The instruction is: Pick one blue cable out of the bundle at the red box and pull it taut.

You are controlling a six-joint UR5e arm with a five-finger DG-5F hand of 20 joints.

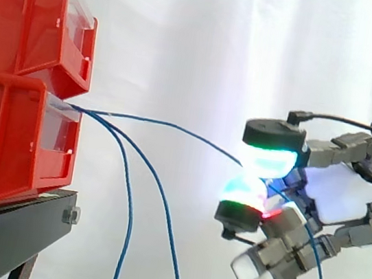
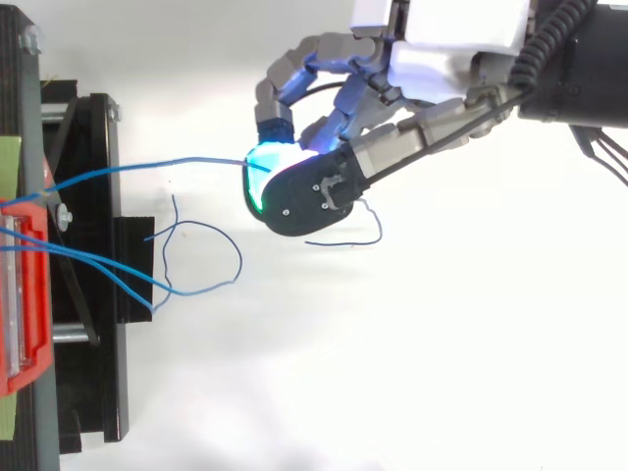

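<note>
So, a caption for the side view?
Robot hand pinches one blue cable from the red bins, beside two loose cables.

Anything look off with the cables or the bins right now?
Nothing damaged or askew. The hand pinches one blue cable between its fingers; it runs slightly curved to the lower red bin, not fully taut. Two other blue cables hang loose from that bin.

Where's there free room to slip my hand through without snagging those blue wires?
Seen from above, the white surface right of the slack cable loops and below the hand is bare. Crowded: between the red box and the fingers, where the pinched cable runs.
</note>
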